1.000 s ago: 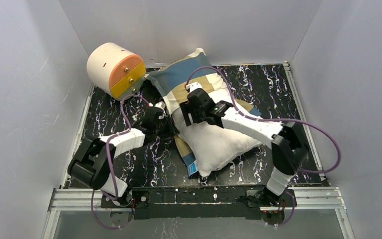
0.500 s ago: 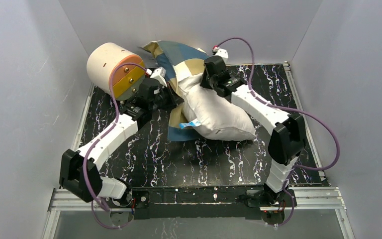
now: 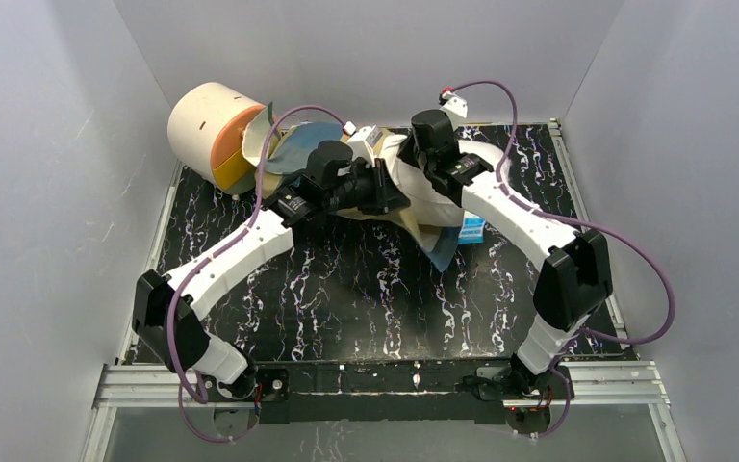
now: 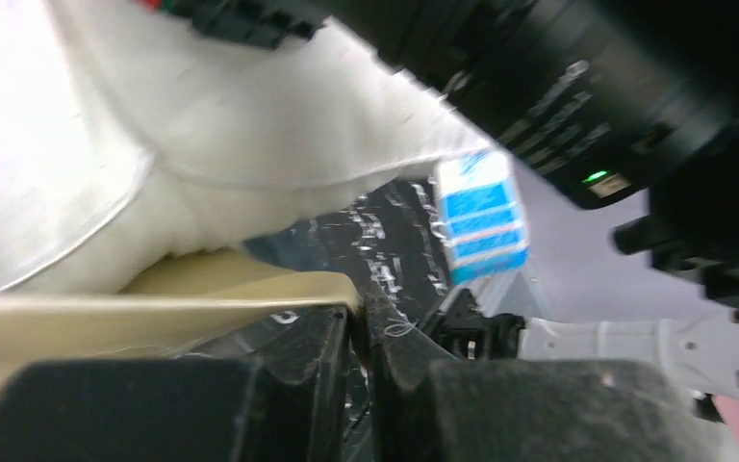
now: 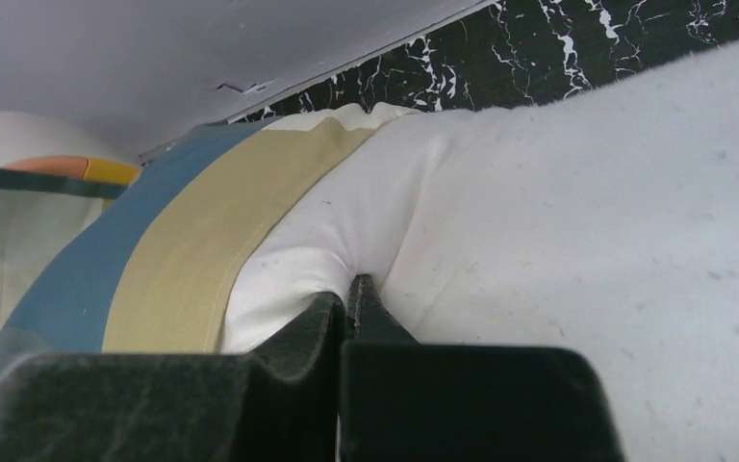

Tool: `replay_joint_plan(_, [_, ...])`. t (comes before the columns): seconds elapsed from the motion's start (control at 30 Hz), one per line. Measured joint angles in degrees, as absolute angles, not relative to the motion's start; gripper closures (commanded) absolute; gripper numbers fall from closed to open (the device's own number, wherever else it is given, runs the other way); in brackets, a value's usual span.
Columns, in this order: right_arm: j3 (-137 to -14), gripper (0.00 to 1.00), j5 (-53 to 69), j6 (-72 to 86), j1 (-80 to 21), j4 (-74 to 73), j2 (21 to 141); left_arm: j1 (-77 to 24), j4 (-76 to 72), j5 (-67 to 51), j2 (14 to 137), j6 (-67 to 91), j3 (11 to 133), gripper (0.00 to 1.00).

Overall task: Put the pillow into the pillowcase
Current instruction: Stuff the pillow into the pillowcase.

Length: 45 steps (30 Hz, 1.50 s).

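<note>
The white pillow (image 3: 423, 197) is held up over the back of the table, part of it under the blue, tan and cream pillowcase (image 3: 298, 144). My left gripper (image 3: 392, 190) reaches across from the left. In the left wrist view it (image 4: 361, 300) is shut on a tan edge of the pillowcase (image 4: 154, 294), with the pillow (image 4: 250, 125) bulging above. My right gripper (image 3: 407, 160) comes from the right. In the right wrist view it (image 5: 351, 289) is shut on a pinch of the pillow (image 5: 587, 221), next to the pillowcase's (image 5: 173, 260) tan and blue bands.
A cream cylinder with an orange and yellow face (image 3: 210, 130) stands at the back left, touching the pillowcase. A blue and white label (image 3: 472, 228) hangs off the bundle on the right. White walls close in the black marbled table (image 3: 346, 289) on three sides.
Both grippers closed on the fabric and carried the bundle from mid-table to the back. The left gripper swung right across it, and the label now sits on the right side.
</note>
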State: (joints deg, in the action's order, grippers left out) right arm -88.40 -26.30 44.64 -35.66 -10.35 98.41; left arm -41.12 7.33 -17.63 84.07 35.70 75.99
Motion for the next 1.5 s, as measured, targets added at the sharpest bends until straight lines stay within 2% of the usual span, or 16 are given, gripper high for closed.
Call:
replay_joint_plan(0.13, [-82.5, 0.99, -22.8, 39.7, -35.9, -10.3, 94.1, -43.0, 4.5, -20.7, 84.4, 37.6, 76.5, 0.69])
replay_joint_plan(0.23, [-70.9, 0.99, -19.6, 36.6, -36.5, -11.2, 85.2, -44.3, 4.1, -21.8, 84.1, 38.4, 76.4, 0.49])
replay_joint_plan(0.37, [-57.5, 0.99, -16.1, 34.0, -37.7, -14.0, 71.0, -44.6, 7.2, -22.1, 82.2, 37.5, 76.5, 0.38])
replay_joint_plan(0.5, [-49.0, 0.99, -10.4, 30.8, -36.7, -18.6, 58.2, -44.6, 18.7, -16.5, 81.4, 32.4, 82.0, 0.35])
replay_joint_plan(0.7, [-42.2, 0.99, 4.8, 30.0, -36.4, -21.2, 48.6, -44.5, 34.9, 0.8, 83.7, 25.6, 96.7, 0.34])
replay_joint_plan(0.9, [-40.7, 0.99, 18.5, 30.3, -37.1, -19.2, 48.7, -44.2, 40.0, 6.3, 88.1, 23.9, 100.1, 0.35])
replay_joint_plan(1.1, [-45.1, 0.99, 23.5, 28.1, -45.3, -17.3, 58.5, -42.9, 41.8, 5.9, 93.0, 23.6, 98.7, 0.36])
replay_joint_plan(1.13, [-46.6, 0.92, 23.9, 27.3, -47.4, -17.1, 60.7, -42.2, 41.6, 5.0, 93.1, 23.4, 97.9, 0.35])
replay_joint_plan(1.27, [-52.0, 0.43, 24.1, 26.3, -54.3, -17.1, 66.8, -40.2, 39.8, -0.3, 93.1, 19.8, 95.8, 0.30])
replay_joint_plan(1.33, [-54.1, 0.29, 22.7, 27.1, -55.9, -17.8, 66.8, -40.1, 37.9, -2.5, 93.1, 16.9, 94.8, 0.28])
replay_joint_plan(1.4, [-56.2, 0.20, 18.5, 28.2, -56.1, -18.8, 65.1, -40.2, 36.1, -3.7, 93.1, 14.1, 93.9, 0.27])
replay_joint_plan(1.5, [-59.0, 0.15, 9.9, 29.2, -54.8, -21.0, 60.5, -40.3, 34.1, -5.5, 93.2, 10.9, 93.4, 0.27])
